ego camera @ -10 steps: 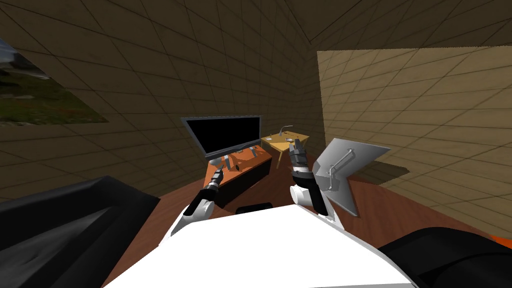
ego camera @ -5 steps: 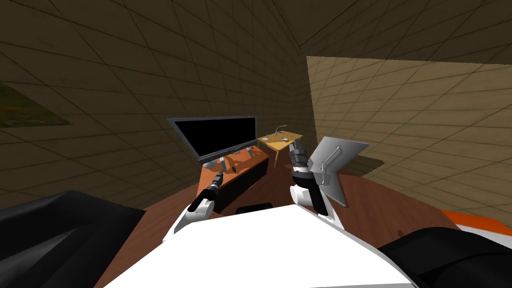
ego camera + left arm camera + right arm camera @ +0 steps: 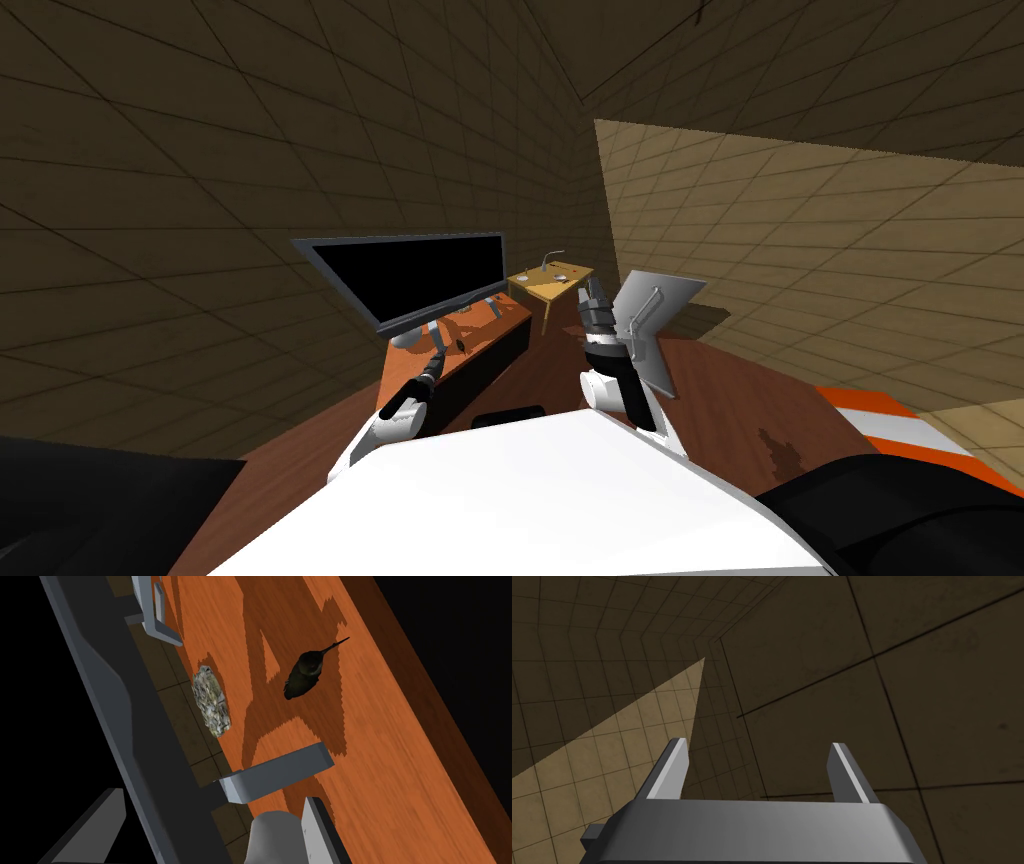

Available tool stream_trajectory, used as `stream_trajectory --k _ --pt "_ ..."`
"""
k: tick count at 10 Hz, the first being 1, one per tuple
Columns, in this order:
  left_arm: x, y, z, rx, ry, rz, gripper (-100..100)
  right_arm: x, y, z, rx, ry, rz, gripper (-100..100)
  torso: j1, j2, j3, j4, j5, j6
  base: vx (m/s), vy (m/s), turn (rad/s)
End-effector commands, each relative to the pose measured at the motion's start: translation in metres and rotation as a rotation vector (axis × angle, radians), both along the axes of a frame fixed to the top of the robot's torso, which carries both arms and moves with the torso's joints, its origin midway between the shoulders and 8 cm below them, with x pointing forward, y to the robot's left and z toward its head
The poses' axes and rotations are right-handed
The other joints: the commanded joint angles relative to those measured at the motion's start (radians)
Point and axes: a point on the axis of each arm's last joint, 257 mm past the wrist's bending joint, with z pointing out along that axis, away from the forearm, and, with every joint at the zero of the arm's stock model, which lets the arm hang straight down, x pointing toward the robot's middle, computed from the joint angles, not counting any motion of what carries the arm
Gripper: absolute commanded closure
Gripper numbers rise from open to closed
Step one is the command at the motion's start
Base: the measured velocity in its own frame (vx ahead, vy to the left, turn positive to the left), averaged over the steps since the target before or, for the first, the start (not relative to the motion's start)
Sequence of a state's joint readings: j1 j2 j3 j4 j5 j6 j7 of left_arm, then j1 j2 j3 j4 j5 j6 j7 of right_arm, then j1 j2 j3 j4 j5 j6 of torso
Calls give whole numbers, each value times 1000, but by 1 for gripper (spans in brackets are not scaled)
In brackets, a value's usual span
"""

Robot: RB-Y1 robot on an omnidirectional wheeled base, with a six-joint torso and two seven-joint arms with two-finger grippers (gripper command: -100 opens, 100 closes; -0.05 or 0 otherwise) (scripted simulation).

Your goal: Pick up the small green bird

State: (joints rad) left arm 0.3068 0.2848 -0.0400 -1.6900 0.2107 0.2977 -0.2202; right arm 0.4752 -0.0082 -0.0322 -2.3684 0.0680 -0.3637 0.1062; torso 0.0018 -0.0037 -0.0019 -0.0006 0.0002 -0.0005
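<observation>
The small bird (image 3: pixel 304 672), dark green with a long thin beak, lies on the orange wooden top of the TV stand (image 3: pixel 400 766), partly in shadow. My left gripper (image 3: pixel 212 796) is short of the bird, with its fingers (image 3: pixel 315 823) standing apart and nothing between them. In the head view the left gripper (image 3: pixel 437 357) reaches over the stand (image 3: pixel 480 335) below the TV (image 3: pixel 410 275). My right gripper (image 3: pixel 759 751) is open and empty, held up beside my chest (image 3: pixel 592 292).
A mottled rock-like lump (image 3: pixel 211 701) and the TV's grey feet (image 3: pixel 275 773) stand close to the bird. A grey panel with a handle (image 3: pixel 650 320) leans right of the right arm. A small yellow table (image 3: pixel 548 282) is beyond the stand. Dark seats sit at both lower corners.
The whole head view has slid left: I have turned right. The window and most of the dark sofa have left the picture, and an orange and white thing has come in at right.
</observation>
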Motion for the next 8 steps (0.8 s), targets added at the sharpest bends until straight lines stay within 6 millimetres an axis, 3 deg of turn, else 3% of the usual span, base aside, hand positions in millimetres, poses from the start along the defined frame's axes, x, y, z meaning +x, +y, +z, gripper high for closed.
stream_trajectory --k 1,8 --pt "-2 6 -13 8 33 5 -100 0 0 0 0 0 0 0 0 0 0 0 0 0 50 11 -99" --pt "-38 55 -98 82 298 51 -100 0 0 0 0 0 0 0 0 -3 -2 -1 0 0 96 29 -214"
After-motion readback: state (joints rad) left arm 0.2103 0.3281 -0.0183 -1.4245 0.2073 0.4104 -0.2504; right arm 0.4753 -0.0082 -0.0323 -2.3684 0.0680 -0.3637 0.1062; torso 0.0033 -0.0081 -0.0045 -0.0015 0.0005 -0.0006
